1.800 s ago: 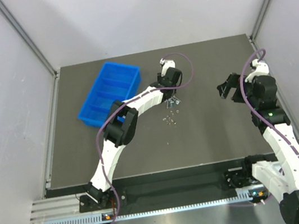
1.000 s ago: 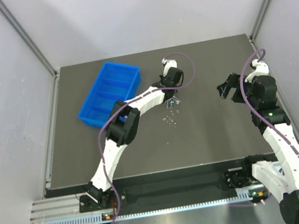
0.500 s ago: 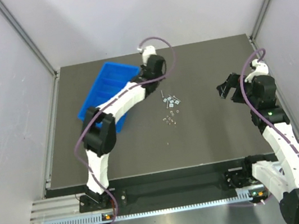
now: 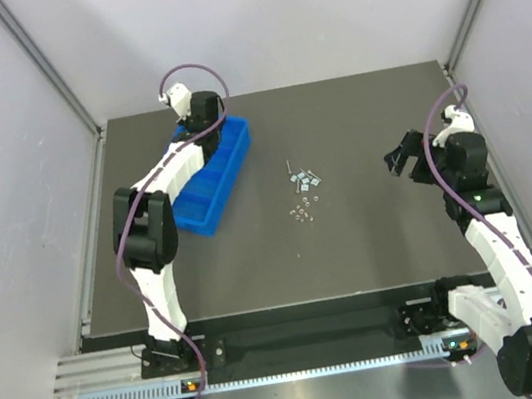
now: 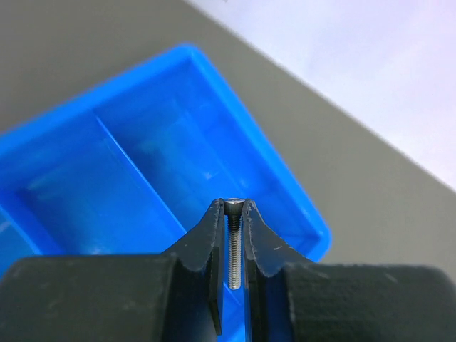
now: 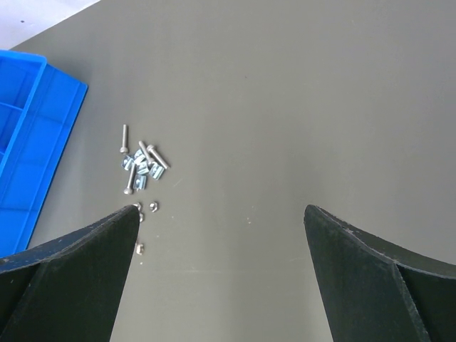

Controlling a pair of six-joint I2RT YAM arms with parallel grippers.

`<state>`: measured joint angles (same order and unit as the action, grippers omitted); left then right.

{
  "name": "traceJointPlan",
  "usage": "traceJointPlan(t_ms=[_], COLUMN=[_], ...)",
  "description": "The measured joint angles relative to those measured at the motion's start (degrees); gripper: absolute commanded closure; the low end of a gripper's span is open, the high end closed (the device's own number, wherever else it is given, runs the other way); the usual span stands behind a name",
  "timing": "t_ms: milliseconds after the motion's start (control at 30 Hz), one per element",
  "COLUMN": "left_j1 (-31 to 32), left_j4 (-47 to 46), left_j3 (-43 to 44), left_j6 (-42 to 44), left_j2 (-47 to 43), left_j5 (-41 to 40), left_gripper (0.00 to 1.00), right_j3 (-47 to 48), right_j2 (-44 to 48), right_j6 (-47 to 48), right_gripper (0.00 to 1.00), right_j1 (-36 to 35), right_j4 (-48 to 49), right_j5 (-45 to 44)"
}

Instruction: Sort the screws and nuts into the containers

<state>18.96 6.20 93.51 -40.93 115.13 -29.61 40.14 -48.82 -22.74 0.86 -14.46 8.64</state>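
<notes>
Silver-grey metal screw, thin and slotted at the head, stands clamped head-up between the black fingers of the left gripper. The jaws are nearly shut, parted only by the width of the shank. Below it lies the bright blue rectangular plastic tray, and the wrist view puts the fingertips over the end compartment at the tray's far end, inside its outer wall. From above, the left arm reaches to the far left of the dark grey table, and its wrist hangs over that same far end.

The right gripper hovers on the right side with its jaws spread wide and nothing between them. Its camera looks down on the unsorted pile in the middle of the table, well apart from the tray: a few loose screws lying flat and, just nearer, some small squat nuts.

The step in hand appears to be delivering one screw to its compartment. The next move calls for lowering a little if needed, then opening the jaws so that the screw drops inside the cross walls rather than bouncing over the rim. After that, the arm goes back to the pile.
</notes>
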Motion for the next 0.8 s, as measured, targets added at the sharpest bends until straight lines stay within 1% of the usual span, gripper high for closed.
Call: traceJointPlan(t_ms=[67, 100, 133, 167, 200, 267, 300, 333, 467, 600, 667, 733, 800], left_j1=[0.00, 0.00, 0.00, -0.02, -0.11, -0.39, -0.52, -0.66, -0.70, 1.95, 5.49, 10.93, 15.17], left_j4=[-0.22, -0.22, -0.24, -0.24, -0.22, -0.09, -0.04, -0.22, -0.17, -0.11, -0.17, -0.20, -0.37], left_j3=[0.00, 0.00, 0.00, 0.00, 0.02, 0.07, 0.13, 0.20, -0.09, -3.56, -5.38, -6.40, -6.64], left_j6=[-0.96, -1.25, -1.46, -1.62, -1.66, -1.49, -1.27, -1.25, 0.68, 5.11, 7.17, 8.79, 9.38], left_j2=[2.25, 3.08, 3.96, 4.68, 5.22, 5.64, 5.64, 5.60, 4.22, -1.44, -4.74, -7.17, -7.80], left_j5=[0.39, 0.59, 0.87, 1.20, 1.42, 1.81, 1.95, 2.25, 4.31, 5.40, 5.44, 5.22, 4.79], left_gripper=[1.00, 0.98, 0.95, 0.88, 0.70, 0.47, 0.34, 0.19, 0.18, 0.20, 0.21, 0.23, 0.25], right_j3=[0.02, 0.04, 0.04, 0.04, 0.04, 0.04, 0.07, 0.07, 0.15, 0.15, 0.15, 0.15, 0.15], right_j2=[-0.09, -0.09, -0.07, 0.00, 0.11, 0.55, 0.87, 1.16, 1.97, 2.05, 2.05, 2.05, 1.95], right_j6=[0.09, 0.13, 0.17, 0.22, 0.26, 0.52, 0.63, 0.68, 0.72, 0.94, 1.20, 1.33, 1.51], right_gripper=[0.00, 0.00, 0.00, 0.00, 0.00, 0.00, 0.00, 0.00, 0.00, 0.00, 0.00, 0.00, 0.00], right_j1=[0.00, 0.00, 0.00, 0.00, 0.00, 0.00, 0.00, 0.00, 0.00, 0.00, 0.00, 0.00, 0.00], right_j4=[-0.15, -0.17, -0.22, -0.28, -0.46, -0.94, -1.25, -1.49, -1.90, -2.25, -2.60, -2.95, -3.10], right_j5=[0.02, 0.02, 0.02, 0.02, 0.00, 0.00, 0.00, 0.00, 0.00, -0.13, -0.24, -0.44, -0.66])
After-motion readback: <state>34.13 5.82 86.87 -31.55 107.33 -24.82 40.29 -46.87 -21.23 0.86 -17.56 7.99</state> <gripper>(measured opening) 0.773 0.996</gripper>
